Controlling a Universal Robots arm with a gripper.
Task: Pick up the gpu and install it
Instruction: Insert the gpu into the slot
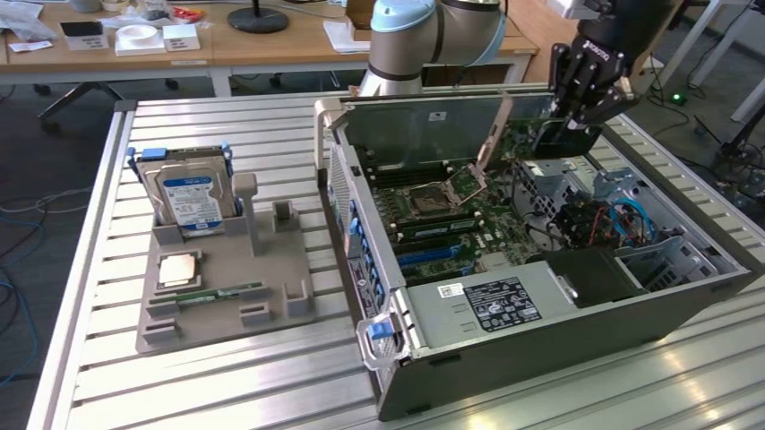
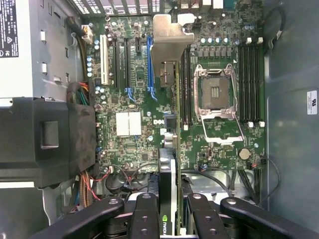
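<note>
Black tool (image 1: 578,121) clamps gpu (image 1: 565,143); wrist view reveals bracket (image 2: 169,37).

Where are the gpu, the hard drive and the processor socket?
gpu (image 2: 169,40), wrist view, on its pale metal bracket.
hard drive (image 1: 192,199), exterior view, on its blue-white label.
processor socket (image 2: 215,92), wrist view, on its open middle.

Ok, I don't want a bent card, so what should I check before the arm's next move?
1. Jaws gripping the thin black graphics card with pale metal bracket: ok.
2. Card above the open grey computer case: ok.
3. Card seated in the green motherboard: not ok, it hangs above.
4. Card edge lined up with the blue slot: cannot tell.
5. Silver hard drive with blue-white label outside the case: ok.
</note>
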